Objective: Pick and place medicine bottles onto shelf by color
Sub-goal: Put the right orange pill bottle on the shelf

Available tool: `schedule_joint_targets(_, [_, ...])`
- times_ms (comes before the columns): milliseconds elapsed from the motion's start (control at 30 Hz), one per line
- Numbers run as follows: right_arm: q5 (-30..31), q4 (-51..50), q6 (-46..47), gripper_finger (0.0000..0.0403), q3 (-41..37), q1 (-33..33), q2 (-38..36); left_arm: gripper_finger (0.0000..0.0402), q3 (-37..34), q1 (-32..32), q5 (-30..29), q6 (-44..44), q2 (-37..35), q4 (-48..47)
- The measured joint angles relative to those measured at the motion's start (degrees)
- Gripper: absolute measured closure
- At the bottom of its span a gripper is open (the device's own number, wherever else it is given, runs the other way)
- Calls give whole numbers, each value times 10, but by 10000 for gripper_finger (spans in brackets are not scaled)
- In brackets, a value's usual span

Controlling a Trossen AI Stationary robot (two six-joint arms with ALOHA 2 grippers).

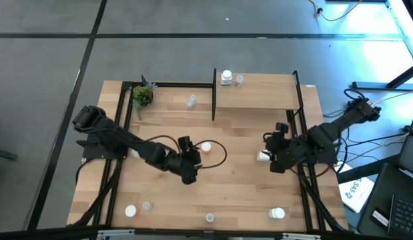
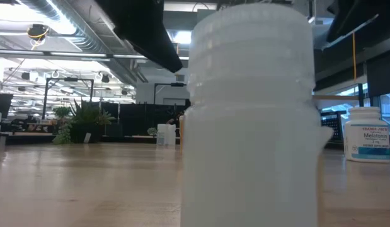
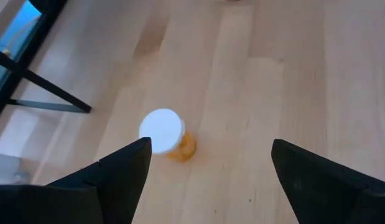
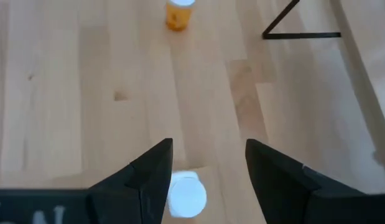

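Translucent ribbed bottle (image 2: 251, 113), smooth wood tabletop (image 2: 87, 183)

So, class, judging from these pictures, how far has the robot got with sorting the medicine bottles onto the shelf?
Done: a white bottle and a clear bottle stand on the raised light-wood shelf.

In hand: nothing gripped. The open left gripper hovers at the orange white-capped bottle; the open right gripper hangs over a white-capped bottle.

Left: those two, plus bottles along the table's near edge.

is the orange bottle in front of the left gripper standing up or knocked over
Upright. In the left wrist view the orange bottle shows its round white cap from above, orange body beneath, ahead of the open left gripper.
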Motion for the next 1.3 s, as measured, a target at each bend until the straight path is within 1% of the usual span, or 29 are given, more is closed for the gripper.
schedule_joint_targets(133, [-4, -2, -16, 199, 0, 0, -6, 75, 0, 18, 20, 20, 0, 1])
schedule_joint_targets(333, [-4, 0, -28, 199, 0, 0, -2, 75, 0, 43, 85, 54, 0, 1])
schedule_joint_targets(633, [-5, -1, -28, 199, 0, 0, -2, 75, 0, 79, 126, 57, 0, 1])
schedule_joint_targets(700, [-28, -2, -27, 199, 0, 0, -2, 75, 0, 83, 131, 58, 0, 1])
schedule_joint_targets(867, [-129, -5, -8, 199, 0, 0, -2, 75, 0, 90, 132, 71, 0, 1])
schedule_joint_targets(1033, [-185, -24, 17, 199, 0, 0, -2, 75, 0, 89, 132, 87, 0, 1])
schedule_joint_targets(1100, [-198, -38, 32, 198, 0, 0, -2, 75, 0, 89, 133, 88, 0, 1])
schedule_joint_targets(1233, [-200, -83, 76, 198, 0, 0, -2, 75, 0, 89, 134, 106, 0, 1])
schedule_joint_targets(1300, [-200, -101, 86, 198, 0, 0, -2, 75, 0, 89, 157, 125, 0, 1])
